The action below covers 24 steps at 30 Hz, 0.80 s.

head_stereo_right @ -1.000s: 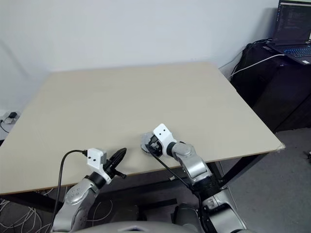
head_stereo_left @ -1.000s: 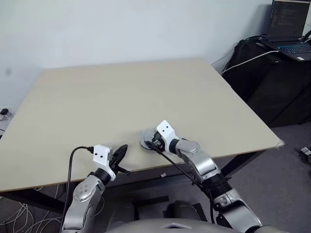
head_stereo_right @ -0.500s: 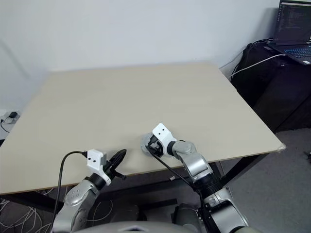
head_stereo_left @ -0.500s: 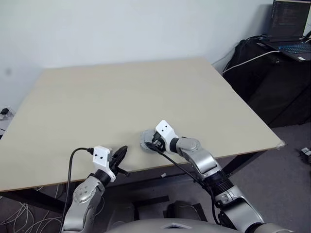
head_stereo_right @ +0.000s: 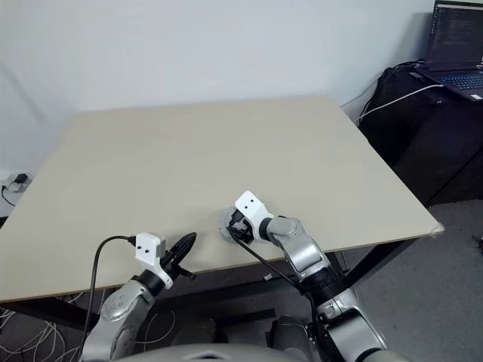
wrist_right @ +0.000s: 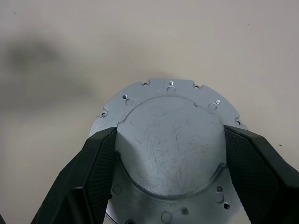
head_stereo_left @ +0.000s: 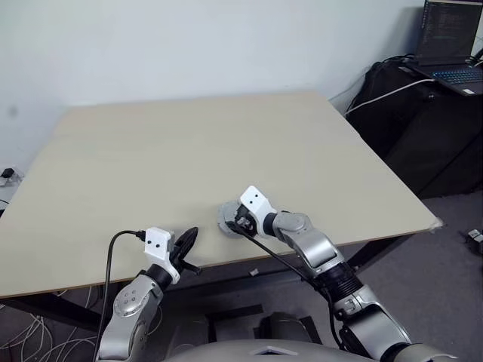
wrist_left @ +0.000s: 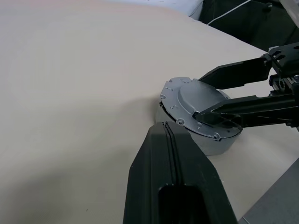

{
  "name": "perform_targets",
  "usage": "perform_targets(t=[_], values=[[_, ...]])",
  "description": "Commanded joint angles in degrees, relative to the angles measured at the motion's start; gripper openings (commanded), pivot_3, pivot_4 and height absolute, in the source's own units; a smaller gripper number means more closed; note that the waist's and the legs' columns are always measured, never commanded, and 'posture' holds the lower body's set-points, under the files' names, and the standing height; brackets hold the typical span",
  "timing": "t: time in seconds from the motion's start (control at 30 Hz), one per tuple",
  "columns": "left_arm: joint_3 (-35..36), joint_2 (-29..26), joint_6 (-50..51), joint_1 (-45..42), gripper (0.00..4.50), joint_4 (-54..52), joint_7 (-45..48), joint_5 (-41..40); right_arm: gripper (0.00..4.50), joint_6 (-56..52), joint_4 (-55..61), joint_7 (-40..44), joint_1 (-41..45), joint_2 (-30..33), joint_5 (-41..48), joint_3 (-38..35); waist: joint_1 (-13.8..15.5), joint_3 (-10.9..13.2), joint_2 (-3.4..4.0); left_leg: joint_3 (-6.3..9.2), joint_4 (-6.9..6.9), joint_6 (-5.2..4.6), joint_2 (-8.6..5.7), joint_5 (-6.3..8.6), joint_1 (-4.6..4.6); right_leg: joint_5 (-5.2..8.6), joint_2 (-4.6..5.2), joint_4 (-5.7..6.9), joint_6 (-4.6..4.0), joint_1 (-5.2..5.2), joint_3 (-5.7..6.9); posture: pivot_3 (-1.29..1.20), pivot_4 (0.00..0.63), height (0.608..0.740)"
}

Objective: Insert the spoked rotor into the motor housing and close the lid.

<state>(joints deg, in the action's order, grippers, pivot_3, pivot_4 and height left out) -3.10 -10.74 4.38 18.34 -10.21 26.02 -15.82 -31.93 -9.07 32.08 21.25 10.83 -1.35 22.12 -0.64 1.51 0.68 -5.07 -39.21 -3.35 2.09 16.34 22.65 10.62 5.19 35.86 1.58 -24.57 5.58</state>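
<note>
Lid [wrist_right: 170, 140] silver-grey, scratched, with perforated rim.

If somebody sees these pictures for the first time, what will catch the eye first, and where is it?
The eye goes first to the round silver-grey metal lid near the front edge of the pale wooden table. The right tool has one black finger on each side of the lid's raised centre. To the left, at the table's front edge, the left tool is shut and apart from the lid.
</note>
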Motion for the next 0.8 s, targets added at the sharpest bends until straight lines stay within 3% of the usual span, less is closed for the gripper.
perform_targets(t=[0.03,0.8], values=[[-0.3,0.0,-0.9,-0.3,0.0,-2.3,-0.1,0.3,3.21,-2.2,-0.7,0.1,-0.1,1.5,-1.5,0.7,0.0,0.0,0.0,0.0,0.0,0.0,0.0,0.0,0.0,0.0,0.01,0.0,0.0,0.0,0.0,0.0,0.0,0.74],[-0.1,-0.1,-1.7,-0.7,0.0,-2.0,-0.6,0.9,3.21,-6.9,-0.7,0.8,-0.2,2.4,-1.4,1.7,0.2,0.0,0.02,0.0,0.0,-0.08,-0.09,0.05,0.02,0.03,0.11,-0.04,0.04,0.02,0.02,0.0,0.0,0.74]])
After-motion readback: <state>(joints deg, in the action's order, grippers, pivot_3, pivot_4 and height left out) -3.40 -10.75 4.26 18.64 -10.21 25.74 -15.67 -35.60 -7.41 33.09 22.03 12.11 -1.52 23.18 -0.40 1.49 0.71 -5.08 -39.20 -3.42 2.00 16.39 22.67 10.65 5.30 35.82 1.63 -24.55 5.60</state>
